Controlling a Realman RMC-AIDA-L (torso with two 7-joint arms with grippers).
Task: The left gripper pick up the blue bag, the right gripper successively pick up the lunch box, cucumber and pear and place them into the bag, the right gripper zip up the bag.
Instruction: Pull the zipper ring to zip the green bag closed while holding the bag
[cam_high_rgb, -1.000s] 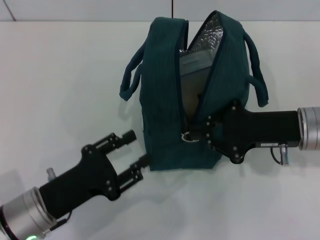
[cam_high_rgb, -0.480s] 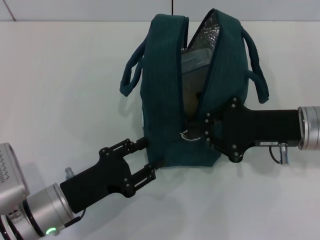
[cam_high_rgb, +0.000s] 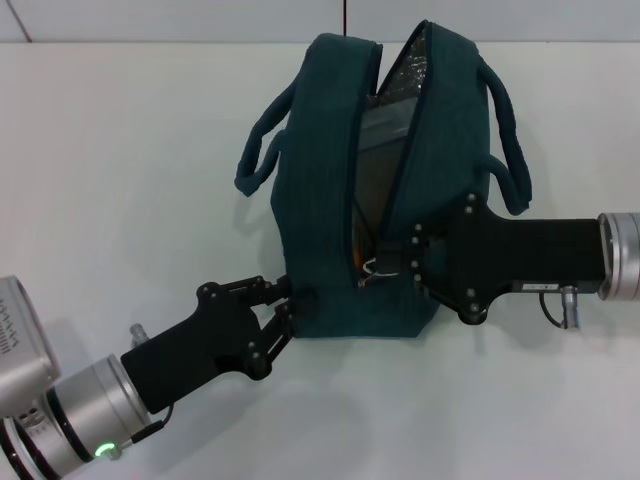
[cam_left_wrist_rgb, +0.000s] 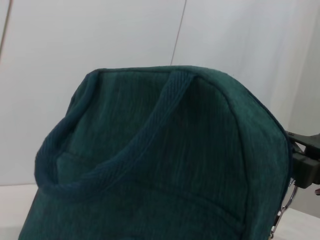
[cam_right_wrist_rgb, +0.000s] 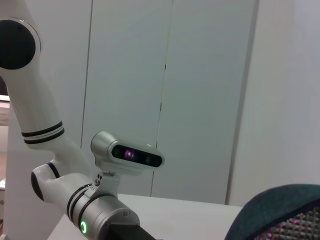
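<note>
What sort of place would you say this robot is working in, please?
Probably a lab or test room: a bare white table holding only the blue bag, plain pale wall panels behind, and the left gripper and right gripper working the bag.

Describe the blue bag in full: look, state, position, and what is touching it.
The blue bag is dark teal ribbed fabric with two padded loop handles and silvery lining. It stands on the white table, zipper mostly open, a clear box visible inside. The left end effector is closing on its near lower corner; the right end effector is at the metal zipper ring on the near end.
</note>
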